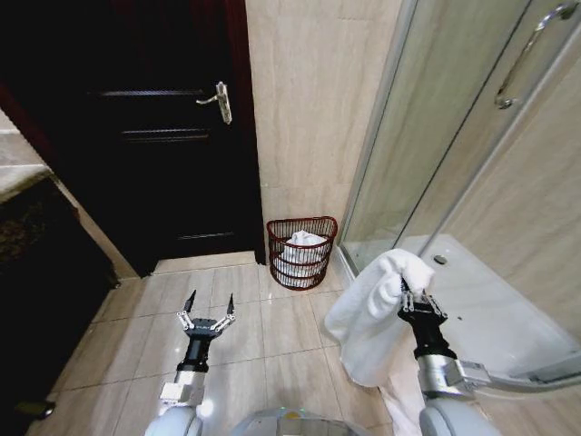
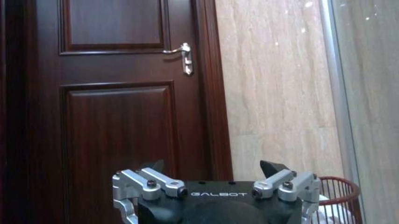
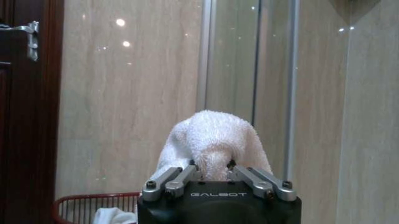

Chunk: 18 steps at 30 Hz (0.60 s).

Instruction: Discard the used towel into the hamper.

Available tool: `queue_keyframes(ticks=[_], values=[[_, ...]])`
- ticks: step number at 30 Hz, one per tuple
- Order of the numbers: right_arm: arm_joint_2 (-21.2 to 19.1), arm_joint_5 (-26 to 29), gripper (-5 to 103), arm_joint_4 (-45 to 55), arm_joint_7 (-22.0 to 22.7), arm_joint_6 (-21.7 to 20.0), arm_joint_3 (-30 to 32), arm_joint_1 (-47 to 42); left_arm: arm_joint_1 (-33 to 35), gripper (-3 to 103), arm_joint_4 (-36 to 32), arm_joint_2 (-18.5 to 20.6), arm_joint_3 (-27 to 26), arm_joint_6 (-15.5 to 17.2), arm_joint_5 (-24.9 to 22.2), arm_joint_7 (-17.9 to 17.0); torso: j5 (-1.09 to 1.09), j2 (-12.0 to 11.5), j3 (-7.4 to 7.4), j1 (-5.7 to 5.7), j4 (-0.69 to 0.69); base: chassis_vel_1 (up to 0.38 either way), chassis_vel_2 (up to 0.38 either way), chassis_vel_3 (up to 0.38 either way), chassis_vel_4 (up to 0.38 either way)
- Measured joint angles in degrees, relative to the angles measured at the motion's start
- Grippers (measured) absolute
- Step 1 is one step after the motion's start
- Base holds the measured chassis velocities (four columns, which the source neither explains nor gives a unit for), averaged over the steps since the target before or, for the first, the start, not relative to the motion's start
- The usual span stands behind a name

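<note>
Nearest me, my right gripper (image 1: 416, 295) has its jaws clenched on a bunched fold of the white towel (image 1: 368, 322); it looks soft, light and limp, draping low. My left gripper (image 1: 208, 305) hangs released. Farther off, the hamper (image 1: 300, 252) sits by the wall.

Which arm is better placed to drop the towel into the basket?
Right: the right gripper is shut on the white terry towel, nearer the round reddish-brown wire hamper. The left gripper is open, holding nothing.
</note>
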Motion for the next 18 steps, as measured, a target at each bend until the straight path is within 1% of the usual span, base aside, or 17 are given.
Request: queue_keyframes(ticks=[9, 14, 18], values=[[-0.06, -0.08, 16, 0.42, 0.04, -0.06, -0.53, 0.08, 0.19, 100, -0.39, -0.09, -0.03, 0.02, 0.03, 0.07, -0.01, 0.98, 0.61, 0.35, 0.0, 0.072, 0.056, -0.064, -0.06], [-0.2, -0.08, 16, 0.7, -0.03, -0.46, -0.64, 0.06, 0.39, 100, -0.41, -0.23, 0.07, 0.03, 0.3, 0.22, 0.01, 1.6, 0.99, 0.58, 0.0, 0.0, 0.0, 0.0, 0.0], [-0.36, -0.08, 16, 0.9, -0.03, -0.48, -0.64, 0.15, 0.52, 100, -0.51, -0.26, 0.07, 0.03, 0.31, 0.32, 0.01, 2.47, 1.44, 1.01, 0.0, 0.0, 0.0, 0.0, 0.0]])
